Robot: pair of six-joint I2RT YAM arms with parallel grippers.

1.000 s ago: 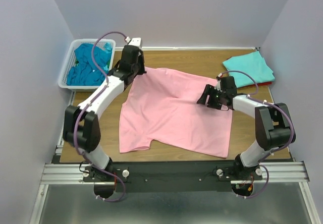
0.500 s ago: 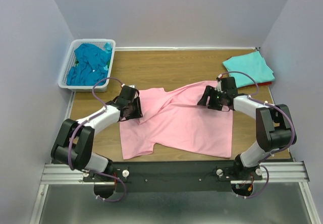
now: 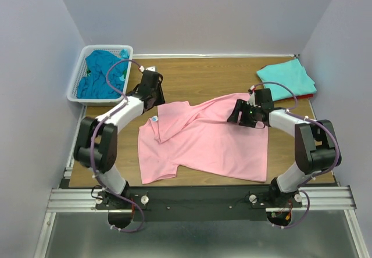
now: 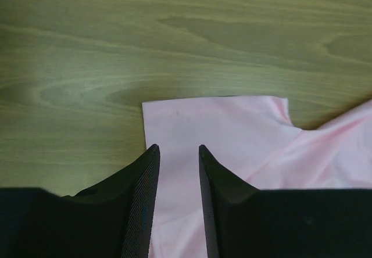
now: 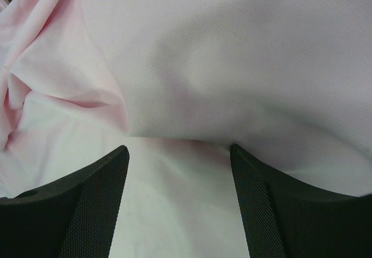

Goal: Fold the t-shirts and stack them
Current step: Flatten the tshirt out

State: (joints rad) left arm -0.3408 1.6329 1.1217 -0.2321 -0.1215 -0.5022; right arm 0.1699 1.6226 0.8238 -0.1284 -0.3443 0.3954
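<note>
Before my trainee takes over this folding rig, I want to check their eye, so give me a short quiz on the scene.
1. True or false: the pink t-shirt lies spread fully flat on the table.
2. What is in the white basket? A) teal-blue shirts B) a red shirt C) nothing
3. Is the left gripper open or shut?
Key: 1 false, its far left part is folded over onto itself. 2 A. 3 open, with nothing between the jaws.
</note>
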